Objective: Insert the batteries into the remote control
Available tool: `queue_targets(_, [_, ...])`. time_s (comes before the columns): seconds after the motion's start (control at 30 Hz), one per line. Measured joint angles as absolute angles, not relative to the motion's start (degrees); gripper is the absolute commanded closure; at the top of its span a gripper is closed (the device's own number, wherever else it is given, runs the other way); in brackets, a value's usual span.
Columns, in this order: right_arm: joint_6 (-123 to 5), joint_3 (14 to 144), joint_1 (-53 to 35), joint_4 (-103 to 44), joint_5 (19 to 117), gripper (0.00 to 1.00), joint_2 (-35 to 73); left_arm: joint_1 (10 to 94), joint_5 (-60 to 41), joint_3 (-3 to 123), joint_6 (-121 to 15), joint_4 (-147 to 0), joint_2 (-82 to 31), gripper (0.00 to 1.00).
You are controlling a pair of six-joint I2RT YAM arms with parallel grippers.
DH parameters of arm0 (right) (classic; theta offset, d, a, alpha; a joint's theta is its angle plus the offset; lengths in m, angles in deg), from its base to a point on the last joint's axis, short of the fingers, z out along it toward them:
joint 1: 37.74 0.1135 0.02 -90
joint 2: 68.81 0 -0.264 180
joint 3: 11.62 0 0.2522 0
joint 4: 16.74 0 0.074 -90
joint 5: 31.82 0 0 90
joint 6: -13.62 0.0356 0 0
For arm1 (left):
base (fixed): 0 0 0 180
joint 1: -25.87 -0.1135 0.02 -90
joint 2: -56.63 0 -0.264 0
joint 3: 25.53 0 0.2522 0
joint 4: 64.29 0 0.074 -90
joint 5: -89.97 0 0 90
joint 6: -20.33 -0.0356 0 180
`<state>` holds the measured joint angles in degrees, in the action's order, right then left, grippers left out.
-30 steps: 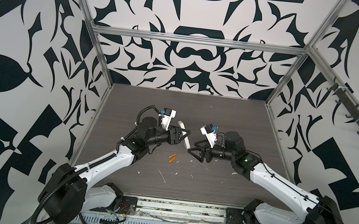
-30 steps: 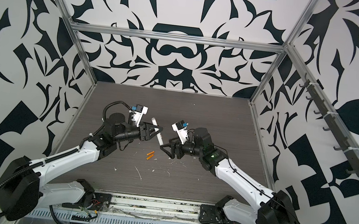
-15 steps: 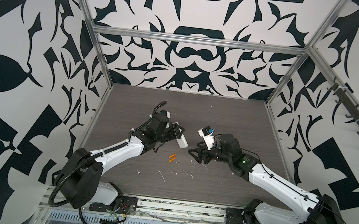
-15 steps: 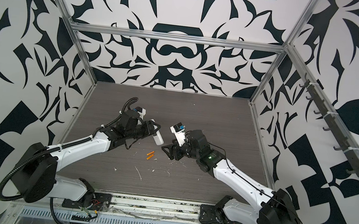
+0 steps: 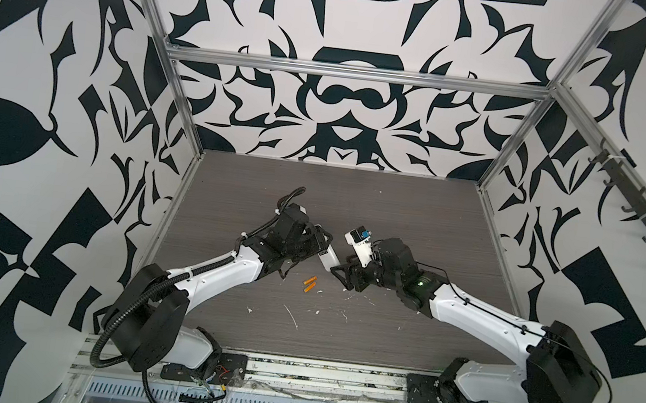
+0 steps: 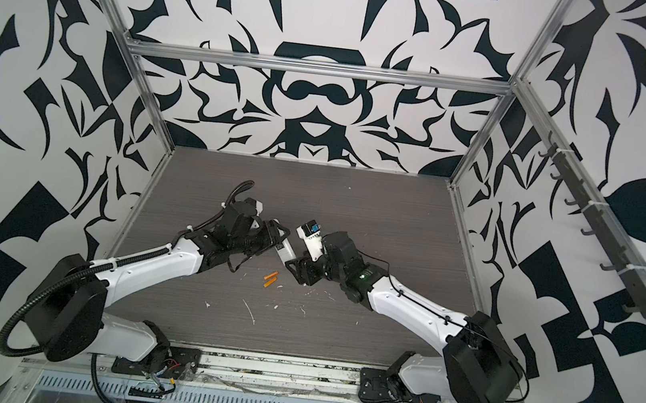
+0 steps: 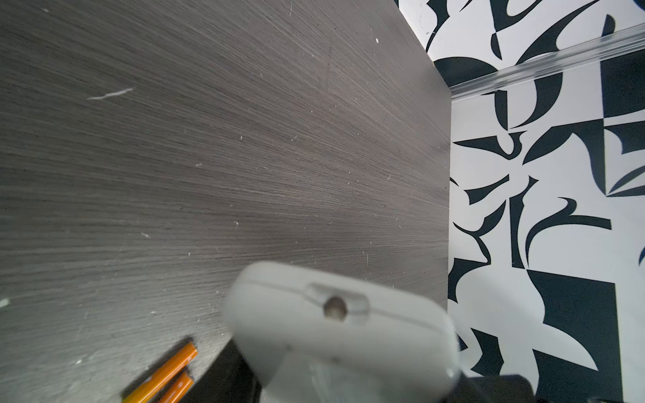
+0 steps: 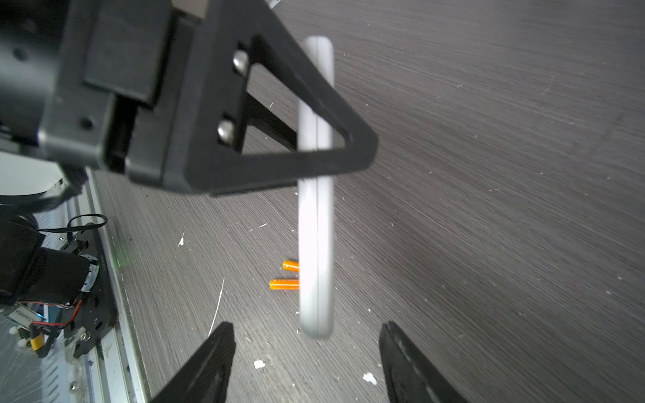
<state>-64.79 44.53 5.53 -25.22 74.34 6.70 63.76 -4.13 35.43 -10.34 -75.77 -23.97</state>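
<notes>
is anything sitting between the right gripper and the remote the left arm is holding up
Nothing visible does. In the right wrist view the right gripper stands open, and the free end of the remote control, held in the left gripper, hangs just ahead of the gap. The batteries lie on the table beyond it.

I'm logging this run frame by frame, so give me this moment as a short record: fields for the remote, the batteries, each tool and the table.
remote control: held off the table in the left tool, seen edge-on in the right wrist view
batteries: two, orange, side by side on the table, untouched
right tool: open, by the remote's free end, holding nothing
table: dark wood grain with white flecks
</notes>
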Motion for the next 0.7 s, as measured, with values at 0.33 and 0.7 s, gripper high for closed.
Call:
queue_targets(0.33, [-64.85,46.67,5.92,-23.76,73.6,0.4,10.94,63.83,-4.32,35.43,-9.84,-75.66,-24.01,0.9])
queue_targets(0.7, [-65.16,47.4,6.03,-23.3,72.92,0.55,13.6,63.83,-4.61,35.43,-9.64,-75.29,-24.01,0.91])
